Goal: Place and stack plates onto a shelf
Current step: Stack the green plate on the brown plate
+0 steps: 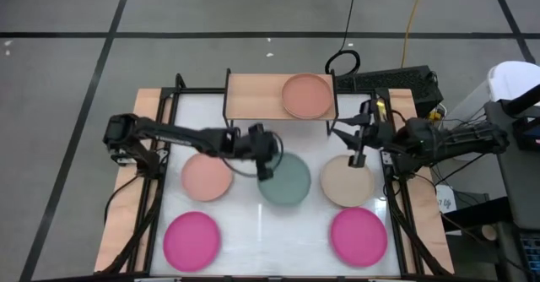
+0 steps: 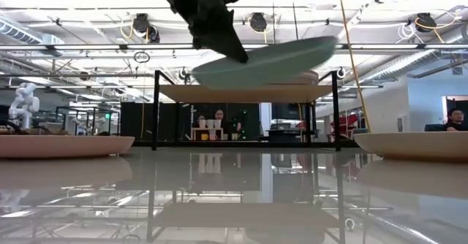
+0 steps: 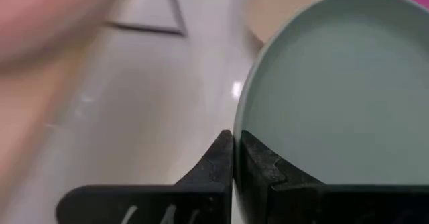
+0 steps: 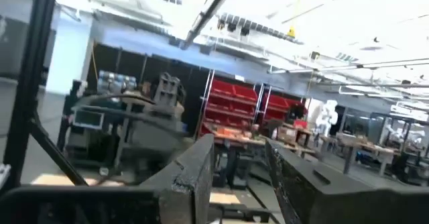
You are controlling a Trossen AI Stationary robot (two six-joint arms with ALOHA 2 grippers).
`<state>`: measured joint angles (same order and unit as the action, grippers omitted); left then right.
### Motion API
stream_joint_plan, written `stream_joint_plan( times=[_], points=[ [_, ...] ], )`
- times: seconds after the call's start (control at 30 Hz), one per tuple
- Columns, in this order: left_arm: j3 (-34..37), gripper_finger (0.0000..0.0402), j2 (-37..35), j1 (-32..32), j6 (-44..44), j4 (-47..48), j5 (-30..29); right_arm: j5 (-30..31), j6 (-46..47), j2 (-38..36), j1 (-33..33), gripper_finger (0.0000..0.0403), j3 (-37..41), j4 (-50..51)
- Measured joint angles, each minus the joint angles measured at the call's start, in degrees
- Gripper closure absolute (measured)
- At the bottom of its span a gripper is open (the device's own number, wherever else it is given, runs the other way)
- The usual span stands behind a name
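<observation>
My left gripper (image 1: 265, 162) is over the table's middle, shut on a teal plate (image 1: 287, 181) that hangs in the air in front of the shelf in the low view (image 2: 267, 60). The shelf (image 1: 253, 96), a wooden board on black legs (image 2: 245, 92), stands at the far edge and carries one peach plate (image 1: 305, 96). My right gripper (image 1: 355, 147) is open and hovers over the far rim of a beige plate (image 1: 346, 182), touching nothing. A pale pink plate (image 1: 207, 178) and two magenta plates (image 1: 191, 240) (image 1: 359, 235) lie flat on the table. My left gripper pinches the teal plate's rim (image 3: 236, 127) on the side toward the table's left, one finger (image 3: 260, 167) over the plate's upper face and the other (image 3: 216, 167) outside it. The fingers come from the left, slanting down. The plate is lifted clear and tilted, its free edge (image 2: 325, 45) higher.
The shelf board's left half (image 1: 253, 96) is bare. The table has a black metal frame (image 1: 156, 172) along both sides. Cables and a dark box (image 1: 396, 84) lie behind the shelf's right end. People sit far off in the room (image 2: 218, 120).
</observation>
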<state>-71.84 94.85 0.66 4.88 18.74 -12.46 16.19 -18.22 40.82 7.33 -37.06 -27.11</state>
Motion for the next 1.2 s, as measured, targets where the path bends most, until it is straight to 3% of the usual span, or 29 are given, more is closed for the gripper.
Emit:
stream_joint_plan(
  times=[0.17, 0.3, 0.6, 0.73, 0.9, 1.2],
  points=[
    [-4.76, 0.0392, -0.64, -8.65, -4.20, 0.76, 0.59, -0.02, 0.14, -1.07, 1.28, 0.0284, 0.00, 1.17],
    [-10.01, 0.0392, 0.48, -14.70, -6.50, 0.29, 5.60, 0.00, 0.00, -0.98, 1.80, 0.0284, 0.00, 3.35],
    [-16.08, 0.0392, 0.69, -24.92, -6.31, -2.99, 7.46, -0.04, 2.10, -0.16, 1.80, 0.0284, 0.00, 6.18],
    [-17.12, 0.0392, 2.53, -29.12, -3.38, -5.79, 12.77, -2.51, 2.48, 0.33, 1.81, 0.0284, 0.00, 7.14],
    [-20.74, 0.0392, 6.71, -31.29, -1.27, -6.87, 16.51, -8.99, 1.68, 0.31, 1.86, 0.0284, 0.00, 5.71],
    [-25.20, 0.0391, 13.16, -31.62, -2.57, -7.44, 17.19, -8.76, 0.87, 0.22, 1.80, 0.0284, 0.00, 6.37]
  ],
)
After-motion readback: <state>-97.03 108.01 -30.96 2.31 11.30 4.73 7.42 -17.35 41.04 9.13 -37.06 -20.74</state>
